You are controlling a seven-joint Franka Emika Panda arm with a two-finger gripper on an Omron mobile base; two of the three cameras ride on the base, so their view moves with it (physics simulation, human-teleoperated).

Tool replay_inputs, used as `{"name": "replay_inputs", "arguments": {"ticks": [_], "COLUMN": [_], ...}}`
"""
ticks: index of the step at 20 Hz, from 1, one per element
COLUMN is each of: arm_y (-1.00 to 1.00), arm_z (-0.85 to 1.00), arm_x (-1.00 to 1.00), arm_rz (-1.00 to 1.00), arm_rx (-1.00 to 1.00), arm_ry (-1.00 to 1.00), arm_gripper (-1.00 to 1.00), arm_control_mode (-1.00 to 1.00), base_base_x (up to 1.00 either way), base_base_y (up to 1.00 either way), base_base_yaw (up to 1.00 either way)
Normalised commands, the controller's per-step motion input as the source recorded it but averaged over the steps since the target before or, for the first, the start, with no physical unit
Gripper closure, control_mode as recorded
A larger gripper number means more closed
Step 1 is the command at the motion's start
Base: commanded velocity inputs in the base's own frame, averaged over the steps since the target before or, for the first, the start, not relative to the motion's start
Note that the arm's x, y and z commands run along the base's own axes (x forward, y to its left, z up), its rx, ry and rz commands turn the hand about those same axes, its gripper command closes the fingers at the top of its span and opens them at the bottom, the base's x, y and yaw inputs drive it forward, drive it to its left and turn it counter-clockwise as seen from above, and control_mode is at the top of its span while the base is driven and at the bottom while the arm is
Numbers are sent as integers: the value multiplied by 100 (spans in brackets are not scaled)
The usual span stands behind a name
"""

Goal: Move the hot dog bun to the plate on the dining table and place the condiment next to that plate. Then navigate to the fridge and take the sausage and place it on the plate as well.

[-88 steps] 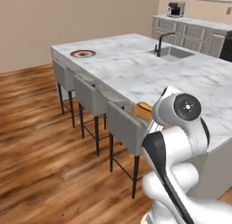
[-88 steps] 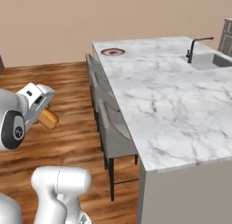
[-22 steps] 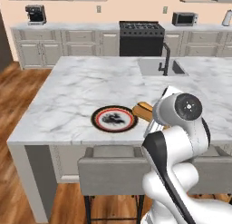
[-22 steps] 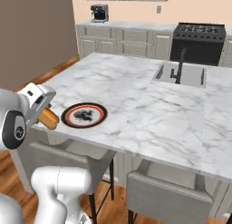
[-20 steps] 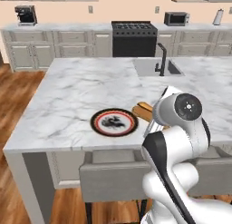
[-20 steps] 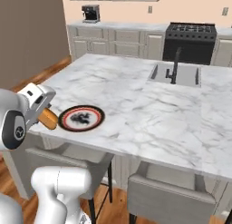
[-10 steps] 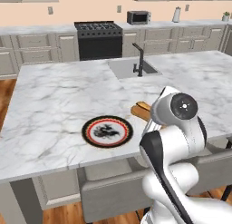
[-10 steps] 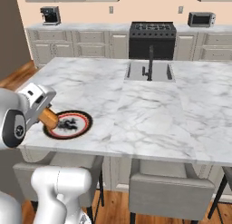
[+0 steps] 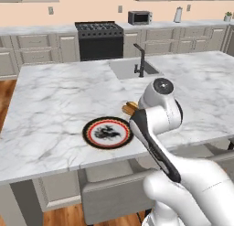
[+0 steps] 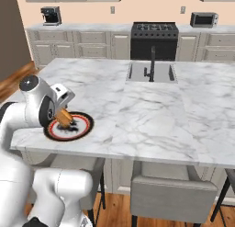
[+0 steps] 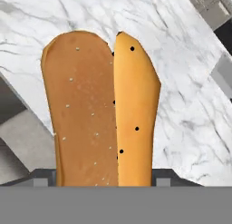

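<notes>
The hot dog bun [image 11: 102, 112] is held in the gripper [image 10: 62, 115], whose jaws are closed part-way against the bun's sides; in the hand view the bun rises from between the finger tips, its tan-brown half beside a lighter orange half, with a dark slit between them. Beyond it in that view the veined marble of the dining table [image 9: 55, 94] is seen, with its edge and a grey chair back below.

The plate [image 9: 108, 132] with its dark rim, red ring and pale centre is taken as the landmark. It lies on the dining table near the table's front edge. In the left base view the bun [image 9: 130, 108] is seen just beside the plate's right rim, raised above the marble, with the white arm in front of it. In the right base view the bun [image 10: 64, 117] is seen over the plate [image 10: 79, 127], and whether it touches the plate cannot be told.

Beyond the plate, further along the table, the sink [image 9: 130, 68] and the black faucet [image 9: 140, 60] are set
</notes>
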Motion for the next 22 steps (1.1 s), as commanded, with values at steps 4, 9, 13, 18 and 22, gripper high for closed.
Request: {"name": "replay_inputs", "arguments": {"ticks": [4,9,13,18,22], "arm_y": [30,39,44,17,1], "arm_z": [-77,-66,-59,-61,-59], "arm_x": [93,72,64,58,45], "arm_rz": [13,9,7,8,7], "arm_rx": [-6,-7,-8,0,0], "arm_ry": [47,41,30,14,1], "arm_gripper": [100,100,100,100,100], "arm_control_mode": [-100,-100,-100,-100,-100], "base_base_x": [0,0,0,0,0], "base_base_y": [0,0,0,0,0], "base_base_yaw": [0,0,0,0,0]}}
